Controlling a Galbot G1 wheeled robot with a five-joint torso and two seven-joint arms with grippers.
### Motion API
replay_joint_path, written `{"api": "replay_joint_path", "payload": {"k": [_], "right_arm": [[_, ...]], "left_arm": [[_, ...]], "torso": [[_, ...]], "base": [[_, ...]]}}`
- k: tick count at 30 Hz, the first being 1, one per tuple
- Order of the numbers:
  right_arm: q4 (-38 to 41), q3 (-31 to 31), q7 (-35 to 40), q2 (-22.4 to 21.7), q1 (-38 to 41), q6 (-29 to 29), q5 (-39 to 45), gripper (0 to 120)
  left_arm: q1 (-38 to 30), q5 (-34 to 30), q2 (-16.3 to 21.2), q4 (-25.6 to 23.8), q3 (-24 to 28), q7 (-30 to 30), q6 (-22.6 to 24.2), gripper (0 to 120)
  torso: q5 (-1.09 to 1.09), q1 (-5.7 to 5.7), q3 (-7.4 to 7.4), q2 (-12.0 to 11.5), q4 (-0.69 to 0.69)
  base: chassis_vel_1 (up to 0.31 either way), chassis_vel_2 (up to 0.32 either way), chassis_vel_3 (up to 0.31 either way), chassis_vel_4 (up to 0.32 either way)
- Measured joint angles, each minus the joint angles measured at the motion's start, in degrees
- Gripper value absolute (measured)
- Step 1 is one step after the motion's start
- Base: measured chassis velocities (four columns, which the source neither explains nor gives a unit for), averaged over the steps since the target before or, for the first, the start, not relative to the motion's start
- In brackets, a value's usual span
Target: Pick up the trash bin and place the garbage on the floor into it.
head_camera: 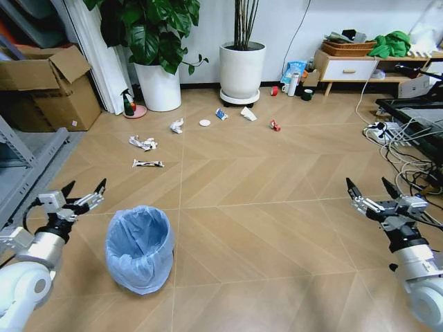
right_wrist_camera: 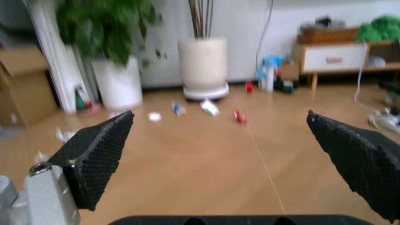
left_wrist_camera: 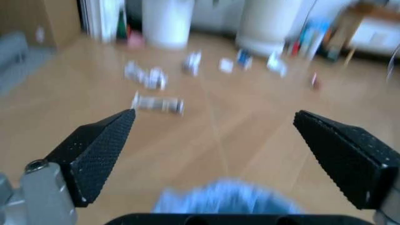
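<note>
Both jaws spread empty: left gripper (head_camera: pixel 84 189) hung just left of the trash bin (head_camera: pixel 139 247), right gripper (head_camera: pixel 372 188) over bare floor, garbage (head_camera: pixel 144 143) far beyond.

The floor (head_camera: pixel 277 207) is smooth wood-look planking in a herringbone pattern with a soft sheen. At lower left, the trash bin (head_camera: pixel 138 249) wears a crinkly, thin blue plastic liner (slightly glossy). Some of the garbage (head_camera: pixel 143 143) looks like crumpled white paper. Left gripper (left_wrist_camera: pixel 216 140) fingers (left_wrist_camera: pixel 100 150) are matt black, finely dimpled; their base is bare metal.
</note>
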Motion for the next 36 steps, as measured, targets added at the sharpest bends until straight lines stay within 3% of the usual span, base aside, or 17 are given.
{"api": "replay_joint_path", "payload": {"k": [5,15,16,26,27,29,31,33,34,36], "right_arm": [[-7.85,-1.29,-3.67,-1.61,0.74,1.48,-6.07,100],[-8.58,-3.28,-4.63,-1.56,1.71,2.19,-5.87,100],[-8.02,-3.49,-4.63,-1.54,1.73,2.19,-5.61,100],[-6.41,-3.64,-4.28,-1.44,1.71,2.1,-4.6,100],[-6.04,-3.59,-4.04,-1.44,1.71,2.03,-4.44,100],[-5.79,-3.55,-3.9,-1.45,1.68,1.96,-4.36,100],[-5.29,-3.46,-3.81,-1.34,1.52,1.87,-4.34,100],[-5.24,-3.45,-3.8,-1.32,1.5,1.86,-4.34,100],[-5.03,-3.32,-3.78,-1.14,1.27,1.87,-4.46,100],[-4.86,-3.17,-3.72,-1.0,1.02,1.89,-4.7,100]], "left_arm": [[-1.65,-0.62,1.05,4.96,5.44,-3.1,4.59,97],[-4.44,1.06,-0.29,13.71,9.94,-4.26,5.98,93],[-4.92,1.05,-0.28,14.56,10.08,-4.26,6.02,84],[-4.46,0.41,0.78,14.92,10.29,-3.22,7.22,54],[-3.97,0.37,1.34,14.55,10.42,-2.63,7.91,43],[-3.67,0.4,1.64,14.35,10.5,-2.21,8.25,41],[-3.23,0.43,1.89,13.93,10.58,-1.45,8.72,30],[-3.2,0.41,1.89,13.87,10.58,-1.38,8.73,30],[-3.05,0.18,1.88,13.39,10.59,-1.05,8.78,20],[-2.94,0.04,1.85,12.98,10.58,-0.8,8.79,12]], "torso": [[0.0,0.0,0.0,0.0,0.02],[-0.01,0.0,0.0,0.0,0.02],[-0.02,0.0,0.0,0.0,0.02],[-0.02,0.0,0.0,0.0,0.01],[-0.01,0.0,0.0,0.0,0.01],[-0.01,0.0,0.0,0.0,0.01],[-0.01,0.0,0.0,0.0,0.01],[-0.02,0.0,0.0,0.0,0.01],[-0.02,0.0,0.0,0.0,0.01],[-0.01,0.0,0.0,0.0,0.01]], "base": [[0.0,0.0,0.0,0.0],[0.0,0.0,0.0,0.0],[0.0,0.0,0.0,0.0],[0.0,0.0,0.0,0.0],[0.0,0.0,0.0,0.0],[0.0,0.0,0.0,0.0],[0.0,0.0,0.0,0.0],[0.0,0.0,0.0,0.0],[0.0,0.0,0.0,0.0],[0.0,0.0,0.0,0.0]]}}
